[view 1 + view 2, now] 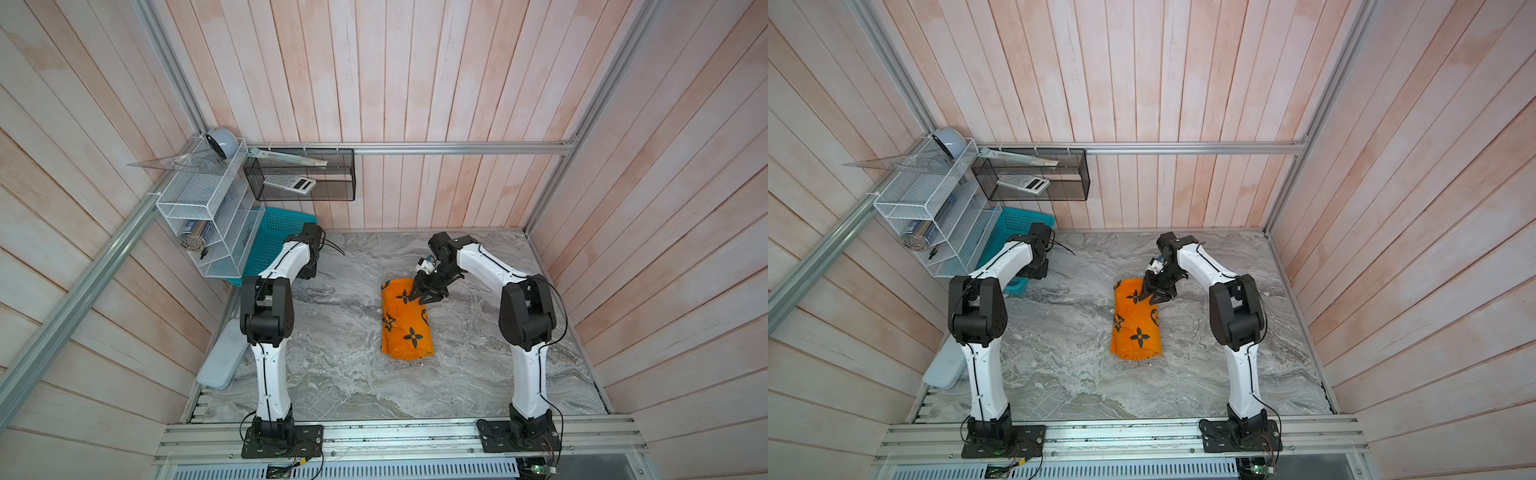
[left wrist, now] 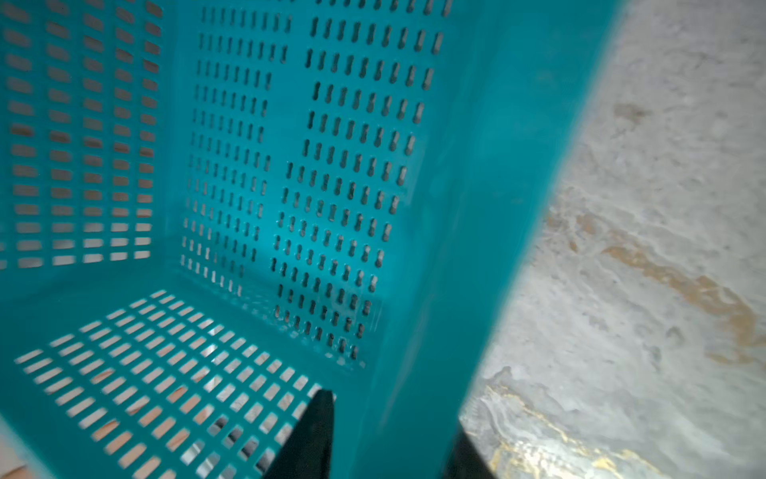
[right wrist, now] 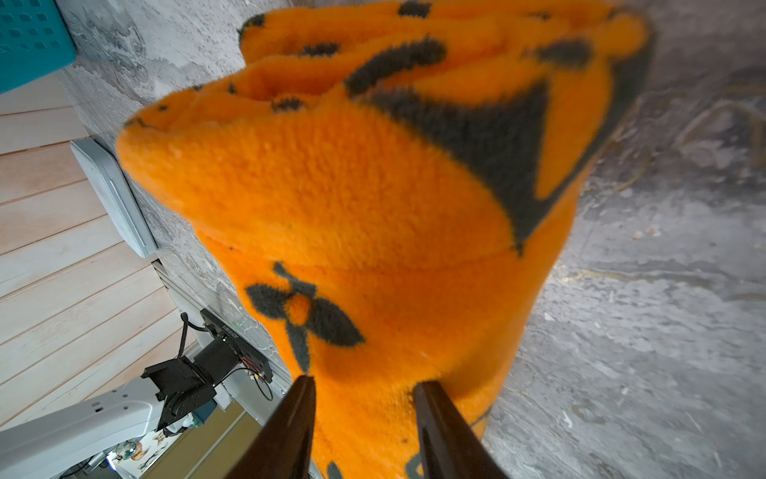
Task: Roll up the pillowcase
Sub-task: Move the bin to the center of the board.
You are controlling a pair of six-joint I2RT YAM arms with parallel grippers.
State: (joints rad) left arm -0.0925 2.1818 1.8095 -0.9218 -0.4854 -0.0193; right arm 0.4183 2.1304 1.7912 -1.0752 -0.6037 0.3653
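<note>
In a top view, a bright orange plush pillowcase (image 1: 405, 328) with black flowers lies rolled on the grey marble table (image 1: 332, 374), with the right pincer (image 1: 422, 298) at its far end.

Left wrist view: the left pincer (image 2: 391, 414) clamps the wall of a teal plastic mesh basket (image 2: 435, 207).

Right wrist view: the right pincer (image 3: 367, 383) pinches the fleece. It is likely light and floppy, best gripped through its thick layers.

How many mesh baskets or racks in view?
3: white wire rack on the left wall; black mesh basket hanging on the back rail; teal plastic basket on the table below them, partly behind the left arm.
</note>
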